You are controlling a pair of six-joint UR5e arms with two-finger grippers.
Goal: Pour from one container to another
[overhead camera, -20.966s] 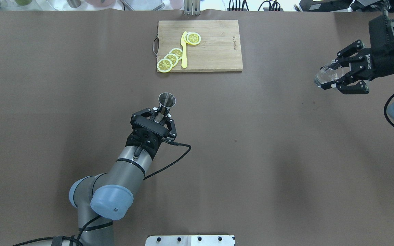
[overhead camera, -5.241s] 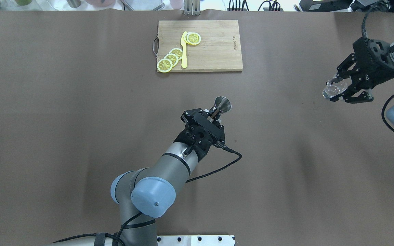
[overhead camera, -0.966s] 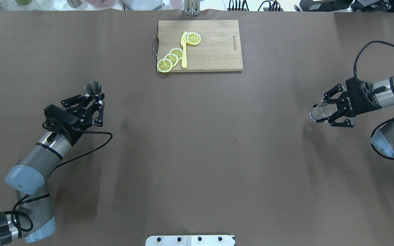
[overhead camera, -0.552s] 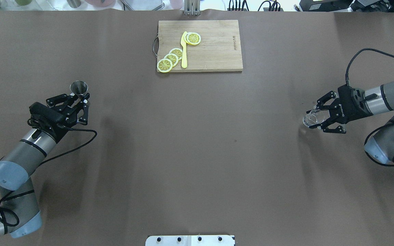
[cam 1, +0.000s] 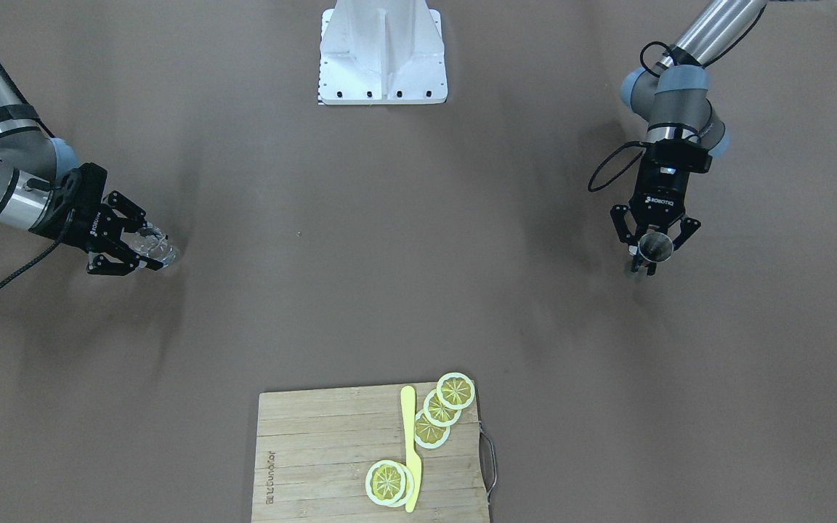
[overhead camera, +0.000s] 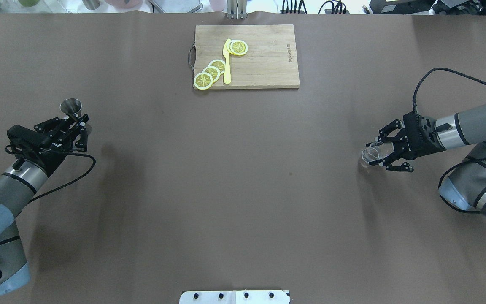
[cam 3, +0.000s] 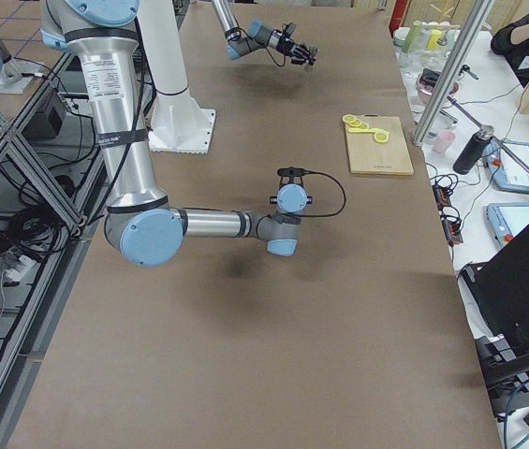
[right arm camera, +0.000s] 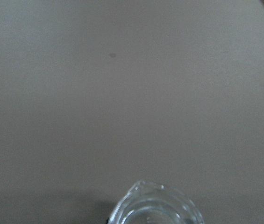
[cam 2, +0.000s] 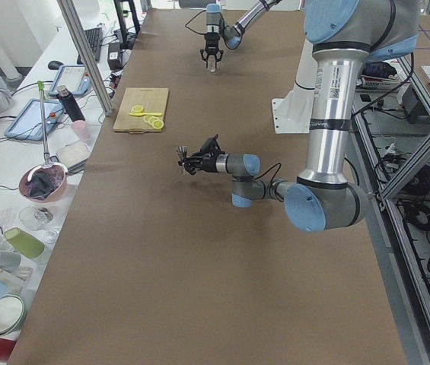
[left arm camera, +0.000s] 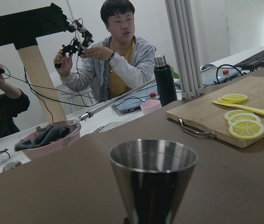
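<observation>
A steel cone-shaped jigger (overhead camera: 71, 106) stands upright at the table's left side, with my left gripper (overhead camera: 78, 123) shut on its stem. In the front-facing view that jigger (cam 1: 655, 247) sits in the left gripper (cam 1: 652, 250) at the right. The left wrist view shows the jigger's open cup (left arm camera: 153, 179) close up. A small clear glass cup (overhead camera: 371, 153) with a spout sits low over the table at the right, and my right gripper (overhead camera: 381, 153) is shut on it. Only the glass cup's rim (right arm camera: 156, 207) shows at the bottom of the right wrist view.
A wooden cutting board (overhead camera: 264, 59) lies at the far middle, with lemon slices (overhead camera: 211, 71) and a yellow knife (overhead camera: 226, 63) on it. The robot's white base plate (cam 1: 381, 51) is at the near edge. People, a dark bottle (left arm camera: 165, 79) and a pink bowl (left arm camera: 47, 140) are beyond the far edge.
The left arm has carried the jigger further left and slightly away. The right arm has carried the glass cup left and nearer the robot. Both stay shut on their containers.
</observation>
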